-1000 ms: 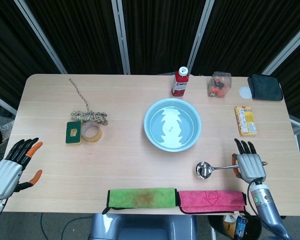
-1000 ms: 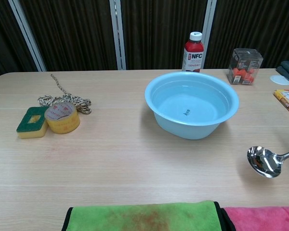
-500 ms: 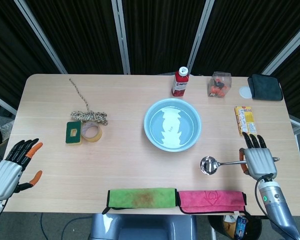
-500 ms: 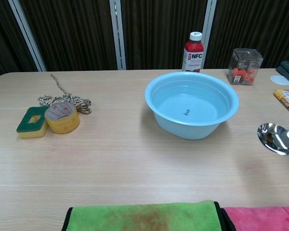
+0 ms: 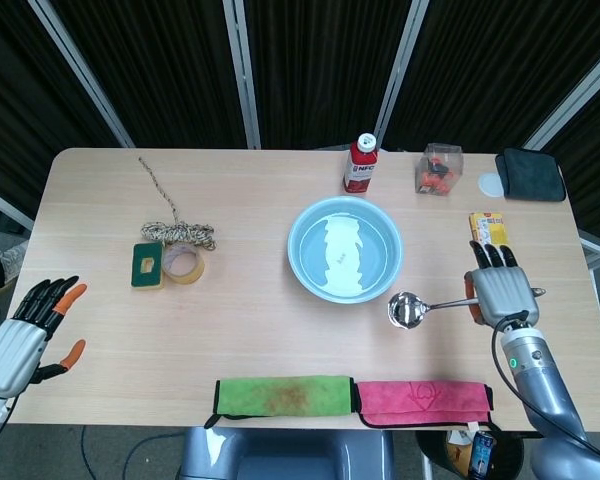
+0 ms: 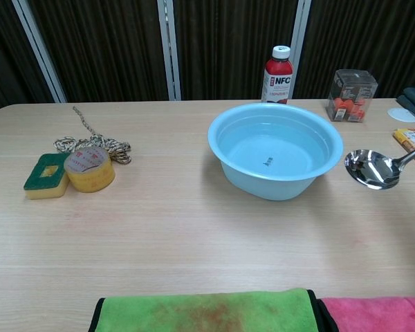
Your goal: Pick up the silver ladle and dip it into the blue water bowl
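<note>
The silver ladle hangs above the table, its handle gripped by my right hand at the right side. Its scoop floats level, just right of the blue water bowl, close to the rim but outside it. The bowl holds clear water and stands mid-table. My left hand hovers with fingers spread off the table's front left corner, holding nothing. The chest view shows neither hand, only the ladle's scoop and part of its handle.
A red juice bottle and a clear box of orange items stand behind the bowl. A yellow packet lies just beyond my right hand. Green cloth and pink cloth line the front edge. Tape roll, sponge and rope lie left.
My right hand has lifted the ladle off the table and carried it up and left, bringing the scoop beside the bowl's right rim. The left hand has stayed put.
</note>
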Controlling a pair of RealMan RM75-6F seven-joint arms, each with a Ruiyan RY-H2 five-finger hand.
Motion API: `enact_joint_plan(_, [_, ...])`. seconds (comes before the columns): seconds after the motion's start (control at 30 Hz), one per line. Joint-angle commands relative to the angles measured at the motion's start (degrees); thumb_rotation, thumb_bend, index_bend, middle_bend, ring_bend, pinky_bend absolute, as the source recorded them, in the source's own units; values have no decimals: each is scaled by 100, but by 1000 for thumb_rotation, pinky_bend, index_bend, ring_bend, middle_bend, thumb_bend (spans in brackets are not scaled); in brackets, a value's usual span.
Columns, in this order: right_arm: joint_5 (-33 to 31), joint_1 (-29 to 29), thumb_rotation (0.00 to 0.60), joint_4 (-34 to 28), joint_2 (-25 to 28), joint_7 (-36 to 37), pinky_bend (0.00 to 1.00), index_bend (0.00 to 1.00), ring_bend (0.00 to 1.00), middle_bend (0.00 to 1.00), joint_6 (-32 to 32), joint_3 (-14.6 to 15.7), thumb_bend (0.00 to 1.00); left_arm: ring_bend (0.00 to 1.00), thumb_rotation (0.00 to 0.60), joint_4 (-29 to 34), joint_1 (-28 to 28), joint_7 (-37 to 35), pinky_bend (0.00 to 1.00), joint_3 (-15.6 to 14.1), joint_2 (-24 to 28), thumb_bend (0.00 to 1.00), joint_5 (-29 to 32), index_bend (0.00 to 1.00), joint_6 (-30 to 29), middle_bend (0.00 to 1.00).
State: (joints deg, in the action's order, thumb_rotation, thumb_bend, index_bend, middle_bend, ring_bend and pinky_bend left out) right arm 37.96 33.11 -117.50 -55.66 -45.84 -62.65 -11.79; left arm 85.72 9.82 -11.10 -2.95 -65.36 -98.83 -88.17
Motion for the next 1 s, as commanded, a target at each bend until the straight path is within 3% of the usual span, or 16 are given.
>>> enact_joint_plan(0.03, [-438,398,600,-95,32,-195,0,671,0,0,94,-121,457,0,564,-1,10,-5,0,15,-5,416,38,0,33,0])
enact_joint_plan(0.43, [-1654,1652,600,354,-474,-522,0,671,0,0,396,-217,457,0,564,-23,43,12,0,74,-26,415,203,0,160,0])
enact_joint_plan(1.0, [-2588,2750,600,2410,-1742,-548,0,671,0,0,1248,135,457,0,565,-77,115,70,0,131,-75,415,387,0,376,0])
